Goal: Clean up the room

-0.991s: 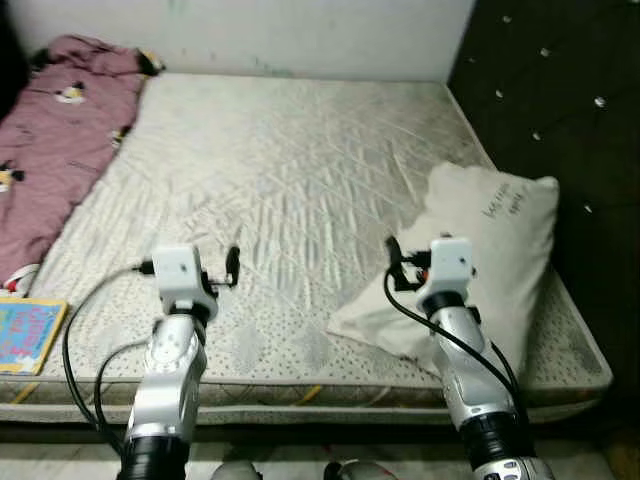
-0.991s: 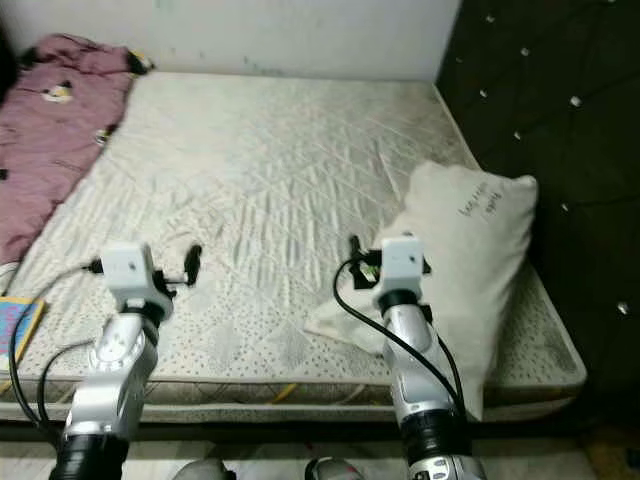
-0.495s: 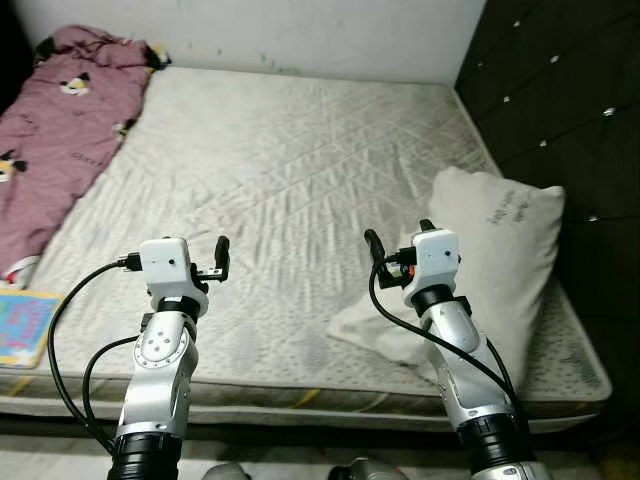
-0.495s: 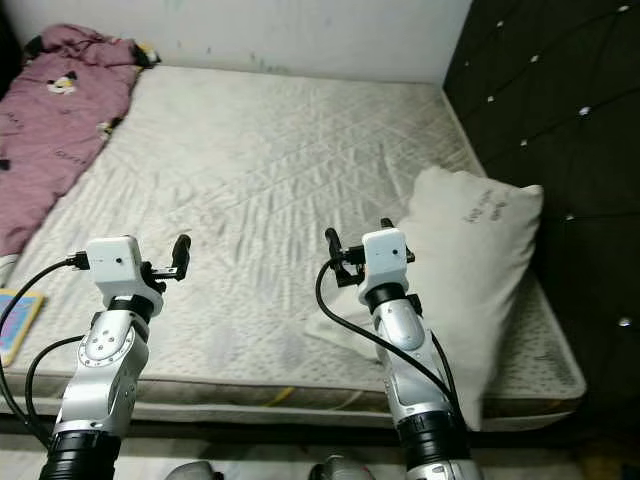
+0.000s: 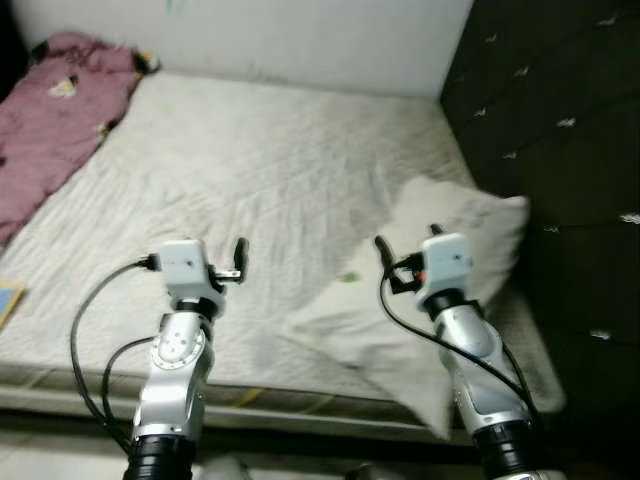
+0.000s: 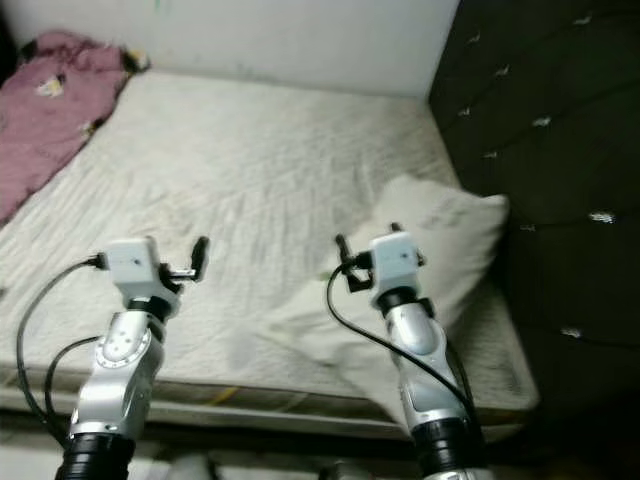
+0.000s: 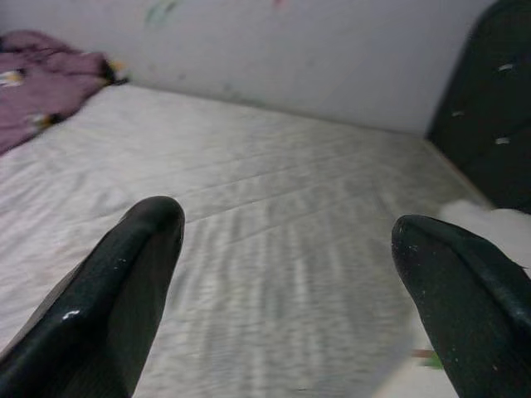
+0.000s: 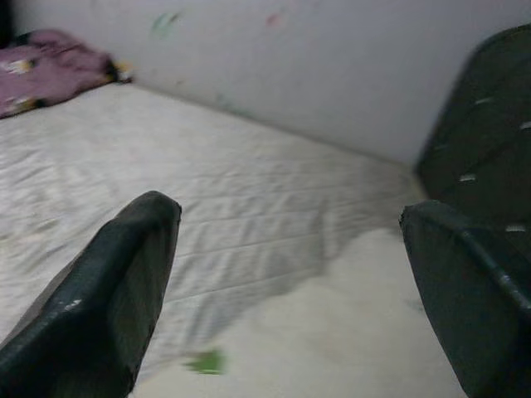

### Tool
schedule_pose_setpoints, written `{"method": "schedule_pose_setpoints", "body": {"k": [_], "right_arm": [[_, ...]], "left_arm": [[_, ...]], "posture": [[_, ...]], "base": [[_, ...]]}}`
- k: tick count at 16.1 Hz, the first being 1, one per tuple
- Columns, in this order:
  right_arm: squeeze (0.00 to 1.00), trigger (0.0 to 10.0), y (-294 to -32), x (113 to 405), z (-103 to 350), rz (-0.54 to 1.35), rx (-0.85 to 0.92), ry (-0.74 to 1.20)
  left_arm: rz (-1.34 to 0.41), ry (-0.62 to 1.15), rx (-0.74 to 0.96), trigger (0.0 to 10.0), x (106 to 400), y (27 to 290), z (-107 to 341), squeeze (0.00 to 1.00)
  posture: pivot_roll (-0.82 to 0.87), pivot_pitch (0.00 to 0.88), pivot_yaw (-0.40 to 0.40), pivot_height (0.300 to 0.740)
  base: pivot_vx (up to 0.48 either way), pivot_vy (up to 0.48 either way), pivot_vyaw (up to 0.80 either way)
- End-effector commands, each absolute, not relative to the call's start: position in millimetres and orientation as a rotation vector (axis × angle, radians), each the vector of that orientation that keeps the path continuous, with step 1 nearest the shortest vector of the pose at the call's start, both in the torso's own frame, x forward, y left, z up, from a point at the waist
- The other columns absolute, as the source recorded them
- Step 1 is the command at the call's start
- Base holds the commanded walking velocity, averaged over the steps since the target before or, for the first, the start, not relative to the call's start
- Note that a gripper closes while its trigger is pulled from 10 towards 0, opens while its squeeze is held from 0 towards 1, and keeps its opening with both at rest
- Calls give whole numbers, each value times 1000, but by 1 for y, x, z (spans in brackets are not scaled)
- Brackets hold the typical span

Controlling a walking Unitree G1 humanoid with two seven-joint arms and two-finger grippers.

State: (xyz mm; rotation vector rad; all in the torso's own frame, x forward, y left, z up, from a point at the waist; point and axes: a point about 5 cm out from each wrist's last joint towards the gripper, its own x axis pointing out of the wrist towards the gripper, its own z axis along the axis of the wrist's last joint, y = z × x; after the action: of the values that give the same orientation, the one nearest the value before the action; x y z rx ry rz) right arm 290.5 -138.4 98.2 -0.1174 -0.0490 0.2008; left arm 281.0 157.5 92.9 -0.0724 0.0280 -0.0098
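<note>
A bare, quilted white mattress (image 5: 230, 170) lies before me. A white pillow (image 5: 440, 250) rests crooked near the mattress's right front corner, with a small green scrap (image 5: 347, 277) on its near part. A crumpled pink blanket (image 5: 55, 110) covers the far left corner. My left gripper (image 7: 290, 274) hovers open over the front of the mattress, holding nothing. My right gripper (image 5: 408, 245) is open above the pillow's near edge, and the pillow (image 8: 357, 332) spreads just beyond its fingers (image 8: 108, 290).
A dark tufted headboard (image 5: 540, 120) rises along the right side of the bed. A white wall (image 5: 300, 40) closes the far side. A colourful book corner (image 5: 8, 300) shows at the left edge. The front edge of the mattress (image 5: 300, 400) runs just ahead of my arms.
The whole picture has shifted and blurred, so the camera has moved; the pillow now sits closer to the middle. Both grippers keep the same open pose.
</note>
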Motion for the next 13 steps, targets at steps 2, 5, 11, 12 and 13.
{"method": "schedule_pose_setpoints", "body": {"k": [2, 5, 11, 12, 13], "right_arm": [[0, 10000, -132, 291, 102, 223, -112, -59], [0, 10000, -132, 291, 103, 228, -117, -57], [0, 10000, -132, 291, 103, 238, -117, -57], [0, 10000, -131, 291, 103, 240, -118, -58], [0, 10000, -131, 291, 104, 240, -118, -58]], "left_arm": [[9, 33, -60, 10000, 281, 165, 94, 0], [12, 30, -67, 10000, 281, 163, 94, 0], [14, 23, -67, 10000, 282, 163, 95, 0], [15, 22, -66, 10000, 282, 163, 95, 0], [16, 21, -65, 10000, 282, 163, 95, 0]], "posture": [[8, 9, -45, 740], [5, 13, -49, 740], [5, 13, -52, 740], [6, 13, -52, 740], [6, 13, -52, 740]], "base": [[0, -476, 0], [0, -297, 0], [0, 0, 0], [0, 0, 0], [0, 0, 0]]}}
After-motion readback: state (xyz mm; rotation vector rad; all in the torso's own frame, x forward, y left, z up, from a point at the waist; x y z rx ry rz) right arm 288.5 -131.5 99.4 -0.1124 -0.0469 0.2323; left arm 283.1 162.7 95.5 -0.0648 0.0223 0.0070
